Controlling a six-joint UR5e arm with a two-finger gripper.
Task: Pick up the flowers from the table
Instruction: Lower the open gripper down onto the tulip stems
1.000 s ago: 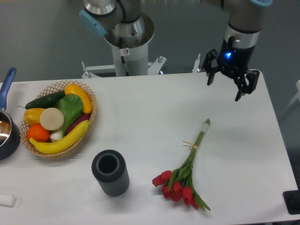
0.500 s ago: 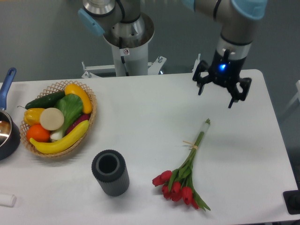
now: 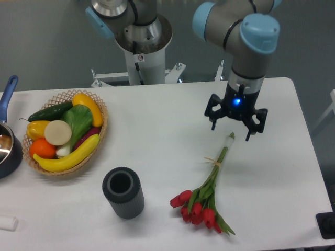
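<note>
— So, where are the flowers (image 3: 205,200) lying?

— On the white bench (image 3: 157,136), toward its near right part. The red heads point to the near edge and the green stems run up and away to the far right, with a thin pale band tied around the stems partway along. The cut ends of the stems reach the farthest point of the bunch.

— And the end effector (image 3: 235,124)?

— It hangs high above those stem ends, a little to the far side of them, pointing down at the bench. Its fingers are spread wide apart and nothing sits between them. A blue light glows on its body. It does not touch the flowers.

— What else is on the bench?

— A dark ribbed cylinder (image 3: 123,192) stands upright near the front, left of the blooms and apart from them. Farther left sits a wicker basket (image 3: 100,137) holding a banana, an orange, a cucumber, a yellow pepper, some leafy green and a pale round item. At the left edge a dark pot with a blue handle (image 3: 7,141) is partly cut off by the frame, and a small white object (image 3: 8,223) lies at the near left corner.
</note>
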